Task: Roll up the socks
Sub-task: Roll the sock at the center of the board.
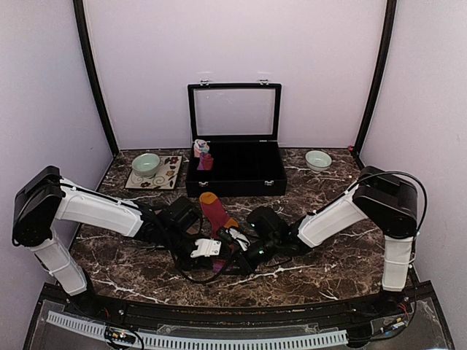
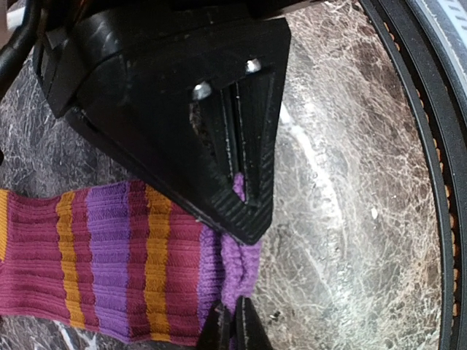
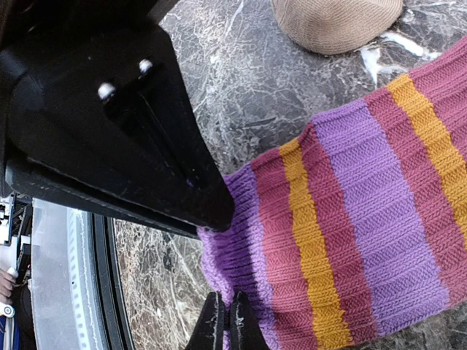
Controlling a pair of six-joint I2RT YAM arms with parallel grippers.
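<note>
Maroon sock (image 1: 217, 212) flat, striped cuff nearest; tan sock (image 3: 336, 22) near it.

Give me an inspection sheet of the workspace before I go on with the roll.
Surface: dark marble-patterned tabletop, white veins.
Job's things: red-maroon sock with orange toe and purple-orange striped cuff lies flat, unrolled; tan-brown knitted sock nearby, apart.
Clutter: black case with open glass lid holding a pink and light-blue rolled bundle; pale green bowl on a floral tile at left; second pale green bowl at right.
Claws: left claw and right claw each shut on the cuff's purple edge.
Cables: black cable loop on the table by the claws.
Surroundings: plain pale walls, black corner posts.
</note>
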